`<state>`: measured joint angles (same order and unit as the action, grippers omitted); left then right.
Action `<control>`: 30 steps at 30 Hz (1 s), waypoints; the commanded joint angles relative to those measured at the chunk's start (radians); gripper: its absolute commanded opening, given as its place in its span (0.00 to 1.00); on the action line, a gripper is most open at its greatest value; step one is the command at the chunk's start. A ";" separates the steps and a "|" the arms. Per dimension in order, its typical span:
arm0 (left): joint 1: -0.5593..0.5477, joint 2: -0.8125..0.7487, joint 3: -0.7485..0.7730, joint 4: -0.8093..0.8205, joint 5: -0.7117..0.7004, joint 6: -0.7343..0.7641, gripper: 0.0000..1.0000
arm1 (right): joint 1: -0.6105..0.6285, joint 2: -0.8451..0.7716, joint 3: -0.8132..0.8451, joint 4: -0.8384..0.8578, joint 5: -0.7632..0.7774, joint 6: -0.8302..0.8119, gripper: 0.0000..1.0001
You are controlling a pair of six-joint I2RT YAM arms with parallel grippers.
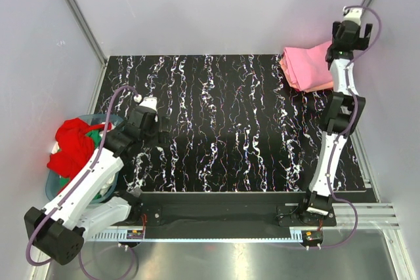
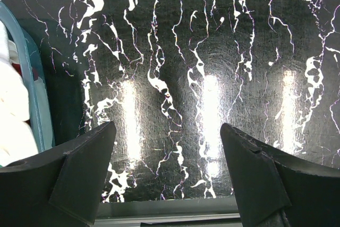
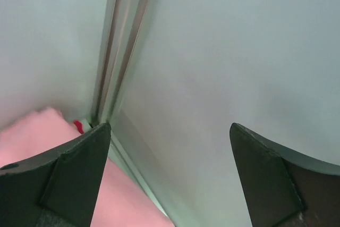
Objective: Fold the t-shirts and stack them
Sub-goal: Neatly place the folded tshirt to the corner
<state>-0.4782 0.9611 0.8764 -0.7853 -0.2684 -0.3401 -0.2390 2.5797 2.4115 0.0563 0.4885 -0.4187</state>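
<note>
T-shirts lie in two lots, one at each end of the table (image 1: 230, 129). Right gripper (image 3: 170, 128): jaws spread wide, nothing between them, raised above the far right corner and aimed at the pale wall (image 3: 239, 51) and the metal corner post (image 3: 119, 41). Its wrist view catches the pink t-shirt (image 3: 32, 136) low on the left, below and beside one black finger (image 3: 74, 174), not touching it as far as can be seen. From above, that pink t-shirt (image 1: 307, 67) lies folded flat at the far right corner of the table, on top of a salmon-orange t-shirt (image 1: 320, 88) that shows only as a thin edge along the near side of the pile. The right arm (image 1: 338, 116) rises beside the pile and covers its right edge. Left gripper (image 2: 167, 126): jaws also spread, holding nothing, hanging over bare black marbled table top near the left side, pointing down. The round blue-grey basket (image 2: 37, 94) stands just to its left, with white cloth (image 2: 10, 104) showing inside. In the top view the basket (image 1: 113, 120) sits at the table's left edge, against the left arm (image 1: 92, 175). A red t-shirt (image 1: 72, 145) is heaped on top, crumpled, spilling over the outer rim. A green t-shirt (image 1: 98, 136) shows under it. Whether the basket touches the arm cannot be told.
</note>
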 commanded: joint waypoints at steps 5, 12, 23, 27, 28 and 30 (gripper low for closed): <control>0.004 -0.042 0.006 0.032 -0.019 0.009 0.86 | 0.009 -0.296 -0.091 -0.165 -0.293 0.412 0.95; 0.004 -0.062 0.004 0.034 -0.023 0.009 0.86 | 0.009 -0.234 -0.161 -0.194 -0.693 0.777 0.40; 0.004 -0.068 0.004 0.034 -0.023 0.010 0.86 | 0.058 -0.009 -0.065 -0.131 -0.873 0.923 0.10; 0.004 -0.067 0.004 0.034 -0.029 0.010 0.86 | 0.075 0.052 -0.026 -0.138 -0.880 0.952 0.10; 0.004 -0.067 0.004 0.034 -0.029 0.010 0.86 | 0.076 0.069 -0.023 -0.135 -0.881 0.962 0.10; 0.004 -0.067 0.006 0.032 -0.031 0.009 0.86 | 0.086 0.085 -0.011 -0.145 -0.874 0.974 0.10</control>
<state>-0.4782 0.9150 0.8764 -0.7849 -0.2710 -0.3397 -0.1734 2.6560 2.3302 -0.1108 -0.3428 0.5121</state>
